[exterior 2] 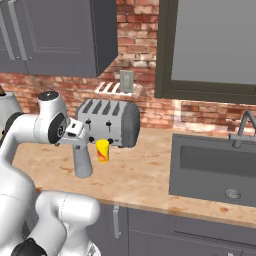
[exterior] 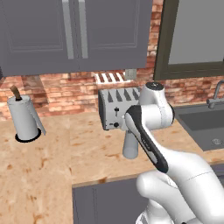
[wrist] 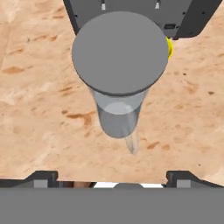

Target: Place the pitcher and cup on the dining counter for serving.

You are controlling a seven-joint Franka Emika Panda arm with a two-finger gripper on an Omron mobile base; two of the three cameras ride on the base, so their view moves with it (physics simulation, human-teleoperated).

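**Open gripper hanging beside the upright pitcher**

The gripper [wrist: 112, 177] is hovering on the near side of the pitcher [wrist: 119, 87], fingers [wrist: 41, 178] spread wide, holding nothing. The pitcher is standing upright on the counter [exterior: 87, 148], its long axis running straight up. The cup [exterior 2: 102, 150] is sitting just beside it, in front of the toaster [exterior 2: 111, 122], crowding any approach from the far side.

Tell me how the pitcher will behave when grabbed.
The pitcher is tall and slim, so a high sideways nudge may tip it. Its smooth grey wall looks slippery. It seems rigid, and could knock the cup beside it.
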